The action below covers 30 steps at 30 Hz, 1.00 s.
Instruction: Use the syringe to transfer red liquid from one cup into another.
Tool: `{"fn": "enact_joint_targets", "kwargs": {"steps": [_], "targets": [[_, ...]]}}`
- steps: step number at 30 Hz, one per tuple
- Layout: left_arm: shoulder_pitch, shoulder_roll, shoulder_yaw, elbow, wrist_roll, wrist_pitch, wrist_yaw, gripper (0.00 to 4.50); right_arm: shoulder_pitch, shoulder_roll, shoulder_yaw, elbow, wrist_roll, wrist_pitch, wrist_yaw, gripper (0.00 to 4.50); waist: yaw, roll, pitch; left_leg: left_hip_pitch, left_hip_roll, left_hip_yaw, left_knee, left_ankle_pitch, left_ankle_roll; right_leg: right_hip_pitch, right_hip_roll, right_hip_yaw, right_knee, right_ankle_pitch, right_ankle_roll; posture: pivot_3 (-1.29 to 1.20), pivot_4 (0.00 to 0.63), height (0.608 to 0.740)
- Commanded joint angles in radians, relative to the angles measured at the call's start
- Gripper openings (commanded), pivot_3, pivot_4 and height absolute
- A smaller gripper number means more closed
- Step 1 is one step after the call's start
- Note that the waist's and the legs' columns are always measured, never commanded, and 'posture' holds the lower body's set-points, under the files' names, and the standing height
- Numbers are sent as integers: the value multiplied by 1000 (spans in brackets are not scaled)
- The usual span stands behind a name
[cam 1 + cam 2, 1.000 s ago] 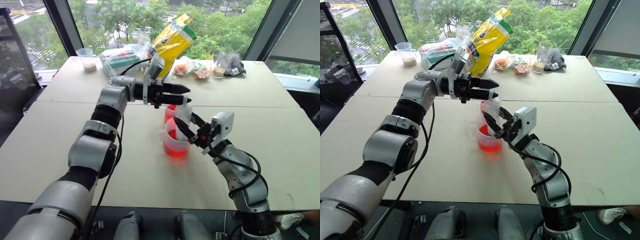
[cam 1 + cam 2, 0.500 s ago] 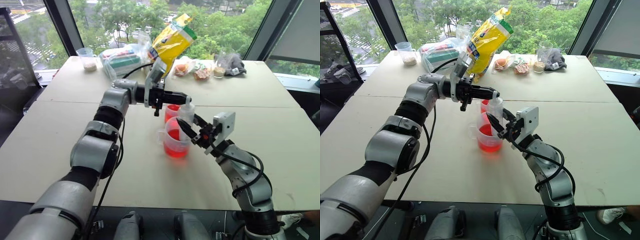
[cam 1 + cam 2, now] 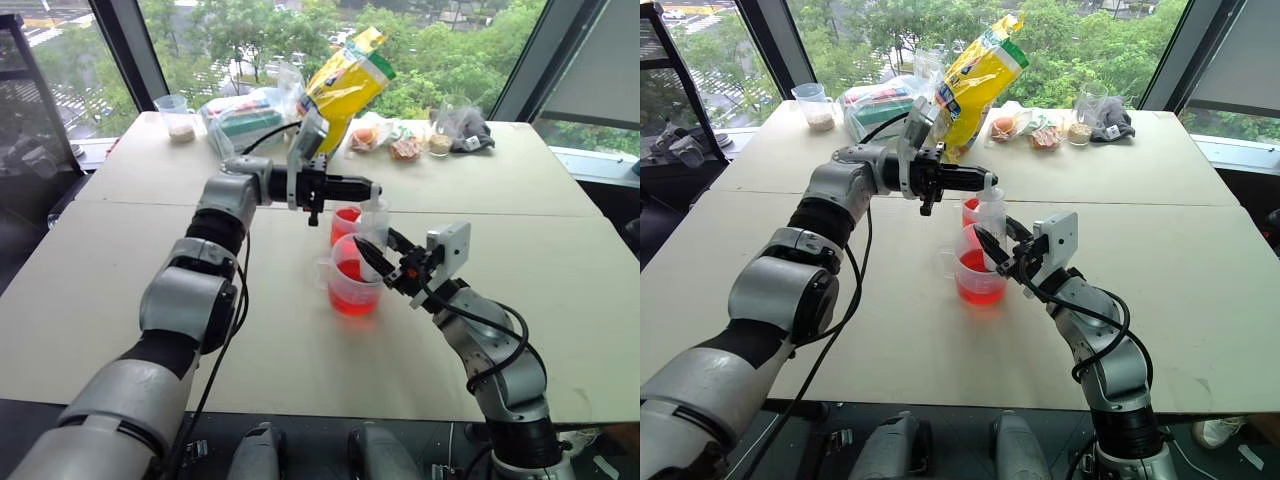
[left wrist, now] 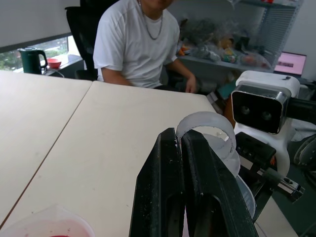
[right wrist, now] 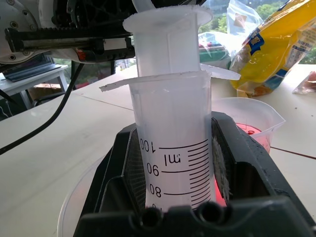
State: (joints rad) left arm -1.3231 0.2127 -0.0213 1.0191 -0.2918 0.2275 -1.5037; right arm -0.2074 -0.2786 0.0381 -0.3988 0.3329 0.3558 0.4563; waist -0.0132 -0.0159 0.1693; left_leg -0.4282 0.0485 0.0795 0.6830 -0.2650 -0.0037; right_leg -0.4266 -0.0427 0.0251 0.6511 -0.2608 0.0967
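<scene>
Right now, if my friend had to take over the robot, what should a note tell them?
Right gripper: shut on the syringe barrel, held upright over the wide cup.
Left gripper: shut at the plunger top.
Wide cup holds red liquid; the narrow cup behind it also shows red.
Done: syringe positioned, both grippers closed.
Left: work the plunger, move the liquid to the narrow cup. How much has already moved, I can't tell.

The syringe [image 5: 173, 148] has little black lines and numbers on its clear side: 100, 90 and 80, with "ml" next to them.
</scene>
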Motion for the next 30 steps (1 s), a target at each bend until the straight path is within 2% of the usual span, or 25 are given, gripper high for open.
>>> {"fn": "enact_joint_targets", "kwargs": {"steps": [1,12,15,17,18,20,30], "targets": [[-80,26,74,-31,-28,-34,79,30,21,-11,62,-34,12,6,51,1428,0,0,0,0,0,0,0,0,0,0,0,0,0,0,0,0,150,740],[-49,23,45,-65,-12,-7,49,30,-7,-13,45,-52,14,7,37,1428,0,0,0,0,0,0,0,0,0,0,0,0,0,0,0,0,150,740],[-13,34,28,-102,-12,44,25,832,-43,-15,23,-93,30,37,14,1428,-2,0,0,0,0,0,0,0,0,0,0,0,0,0,0,0,150,740],[20,39,16,-125,-2,50,32,1685,-64,-11,4,-119,46,54,-4,1428,-4,0,0,0,0,0,0,0,0,0,0,0,0,0,0,0,150,740],[31,41,12,-135,1,52,36,2304,-69,-9,-2,-126,51,60,-8,1428,-3,0,0,0,0,-1,0,0,0,0,0,0,0,0,0,0,150,740],[55,56,0,-158,8,67,26,3197,-82,-8,-18,-146,67,83,-21,1428,-2,0,0,0,0,-1,0,0,0,0,0,0,1,0,0,0,150,740],[145,167,11,-241,9,133,29,3197,-111,-4,-77,-189,138,150,-61,1428,-1,0,0,0,0,-1,0,0,0,0,0,0,1,0,0,0,150,740]]}}
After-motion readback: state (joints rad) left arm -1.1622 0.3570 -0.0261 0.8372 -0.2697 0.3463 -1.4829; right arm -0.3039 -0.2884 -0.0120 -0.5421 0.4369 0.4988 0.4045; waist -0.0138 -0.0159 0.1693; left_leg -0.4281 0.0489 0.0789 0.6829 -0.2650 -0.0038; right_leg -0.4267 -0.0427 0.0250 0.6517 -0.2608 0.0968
